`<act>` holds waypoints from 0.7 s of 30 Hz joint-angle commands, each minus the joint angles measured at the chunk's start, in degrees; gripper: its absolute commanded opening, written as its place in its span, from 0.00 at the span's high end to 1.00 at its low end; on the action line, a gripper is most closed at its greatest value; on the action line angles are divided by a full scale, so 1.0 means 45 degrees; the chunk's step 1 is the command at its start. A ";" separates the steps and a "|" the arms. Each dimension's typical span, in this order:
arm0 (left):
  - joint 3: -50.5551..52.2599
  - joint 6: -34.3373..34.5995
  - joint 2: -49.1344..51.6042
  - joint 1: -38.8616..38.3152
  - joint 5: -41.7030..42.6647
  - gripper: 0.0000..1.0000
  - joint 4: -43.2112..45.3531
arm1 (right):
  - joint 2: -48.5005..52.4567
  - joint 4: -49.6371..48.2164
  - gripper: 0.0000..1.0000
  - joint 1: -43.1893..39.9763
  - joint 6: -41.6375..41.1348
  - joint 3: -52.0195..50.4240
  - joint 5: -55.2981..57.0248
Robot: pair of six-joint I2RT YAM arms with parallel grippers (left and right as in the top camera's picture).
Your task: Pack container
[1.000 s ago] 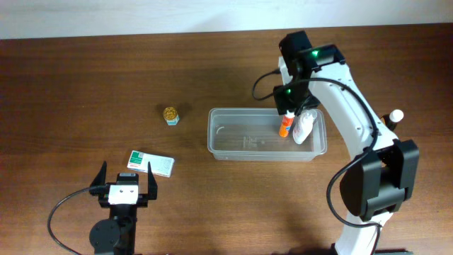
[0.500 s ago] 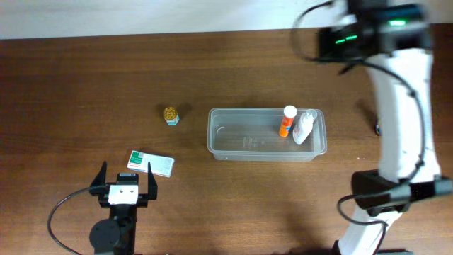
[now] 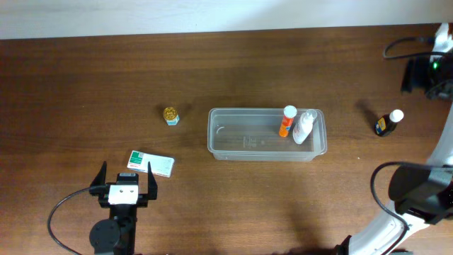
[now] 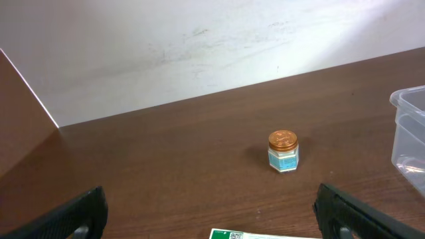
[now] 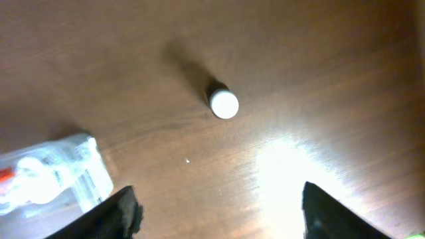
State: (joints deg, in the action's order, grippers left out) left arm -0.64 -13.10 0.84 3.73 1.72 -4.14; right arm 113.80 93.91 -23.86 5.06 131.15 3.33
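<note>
the right pincer [image 5: 219,206] hangs high over the desk [image 5: 319,60], jaws spread wide and empty. nearest, straight below and a little ahead of it, stands a dark bottle [image 5: 223,103] with a white cap. it is upright and alone, with a patch of glare just beside it. it looks narrow and tall, so a descent that lands off centre would likely tip it and send it rolling. farther off, to the pincer's lower left, lies the container [image 5: 66,174]. an orange bottle [image 3: 285,123] and a white bottle [image 3: 303,128] already stand together at the container end nearest this pincer. a third bottle set down carelessly there could knock them over.

the left pincer [image 4: 209,206] is also wide open and holds nothing. a flat box [image 3: 151,163] lies just ahead of it, a small jar [image 4: 283,151] farther ahead, and the container off to its right.

the right wrist view shows little of the dark bottle beyond its cap. the overhead view shows its dark body and both bottles in the tub. the left wrist view shows the jar's side and the container's near wall, not its contents.
</note>
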 commanded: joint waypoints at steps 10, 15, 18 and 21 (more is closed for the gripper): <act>0.0024 -0.0155 -0.0097 0.0068 0.0107 0.00 -0.0092 | 0.0058 -0.3891 0.02 -0.1122 0.1967 -0.4595 -0.0559; 0.0024 -0.0155 -0.0097 0.0068 0.0107 0.00 -0.0092 | 0.0165 -0.4852 0.01 -0.1146 0.2856 -0.5265 -0.1341; 0.0024 -0.0155 -0.0097 0.0068 0.0107 0.00 -0.0087 | 0.0350 -0.5178 0.01 -0.1146 0.3079 -0.5649 -0.1428; 0.0024 -0.0155 -0.0097 0.0068 0.0107 0.00 -0.0092 | 0.0656 -0.5333 0.01 -0.1146 0.3162 -0.5775 -0.1481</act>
State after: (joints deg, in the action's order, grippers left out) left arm -0.64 -13.10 0.84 3.73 1.72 -4.14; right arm 114.61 70.48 -28.75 17.28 106.19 -1.67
